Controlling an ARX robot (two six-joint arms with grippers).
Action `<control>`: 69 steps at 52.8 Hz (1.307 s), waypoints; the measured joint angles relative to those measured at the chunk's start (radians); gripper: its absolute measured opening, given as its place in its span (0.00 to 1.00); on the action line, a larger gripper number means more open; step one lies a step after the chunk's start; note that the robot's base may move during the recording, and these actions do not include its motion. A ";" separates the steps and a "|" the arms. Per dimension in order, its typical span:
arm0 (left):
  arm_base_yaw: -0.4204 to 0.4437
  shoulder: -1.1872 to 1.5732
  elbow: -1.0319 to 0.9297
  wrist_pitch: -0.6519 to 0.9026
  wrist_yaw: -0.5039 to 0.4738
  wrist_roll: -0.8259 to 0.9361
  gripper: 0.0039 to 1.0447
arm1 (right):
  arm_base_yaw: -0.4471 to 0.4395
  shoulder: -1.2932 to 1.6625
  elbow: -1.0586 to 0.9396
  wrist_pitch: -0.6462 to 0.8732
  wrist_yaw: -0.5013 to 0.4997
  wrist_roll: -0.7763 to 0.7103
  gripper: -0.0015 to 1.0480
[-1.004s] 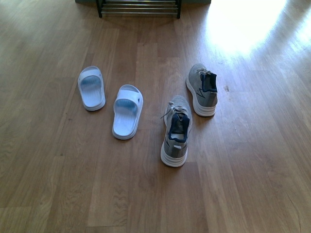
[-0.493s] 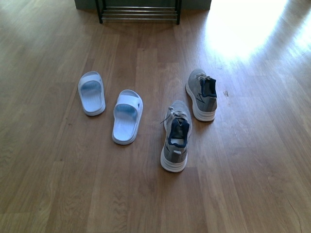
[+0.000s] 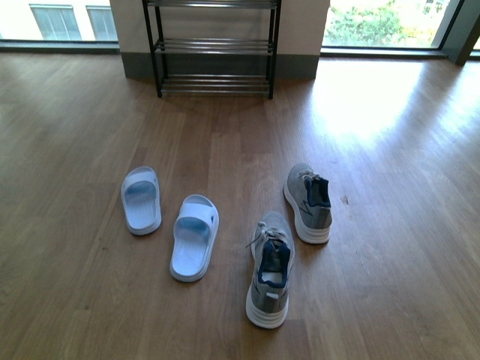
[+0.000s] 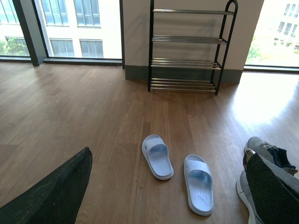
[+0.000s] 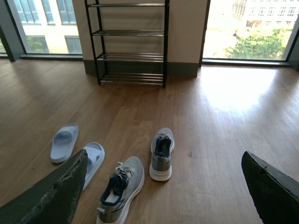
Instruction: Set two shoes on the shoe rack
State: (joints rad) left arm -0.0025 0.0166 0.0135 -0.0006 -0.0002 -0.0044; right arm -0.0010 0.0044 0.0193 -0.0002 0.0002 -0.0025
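Two grey knit sneakers stand on the wood floor, one [image 3: 308,202] further off and one [image 3: 270,268] nearer, toes pointing away. To their left lie two pale blue-white slides [image 3: 141,199] [image 3: 194,237]. The black shoe rack [image 3: 214,49] with chrome bars stands against the far wall, its tiers bare. No gripper shows in the front view. My left gripper [image 4: 168,154] hangs open above the floor, with the slides [image 4: 157,157] [image 4: 198,184] framed between its fingers [image 4: 51,196]. My right gripper [image 5: 164,155] is open too, with the sneakers [image 5: 161,154] [image 5: 119,189] seen between its fingers.
Tall windows [image 3: 71,21] flank the wall section [image 3: 300,30] behind the rack. A bright sun patch [image 3: 360,105] lies on the floor at the right. Open floor separates the shoes from the rack.
The front view has swung upward: the rack now shows with several tiers, and the shoes sit lower in the frame. The shoes themselves have not shifted on the floor.
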 joint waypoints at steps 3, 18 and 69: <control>0.000 0.000 0.000 0.000 0.000 0.000 0.91 | 0.000 0.000 0.000 0.000 0.000 0.000 0.91; 0.000 0.000 0.000 0.000 0.000 0.000 0.91 | 0.000 0.000 0.000 0.000 0.000 0.000 0.91; 0.000 0.000 0.000 0.000 0.000 0.000 0.91 | 0.000 0.000 0.000 0.000 0.000 0.000 0.91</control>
State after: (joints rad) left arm -0.0025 0.0166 0.0135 -0.0006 -0.0002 -0.0044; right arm -0.0010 0.0044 0.0193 -0.0002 0.0002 -0.0025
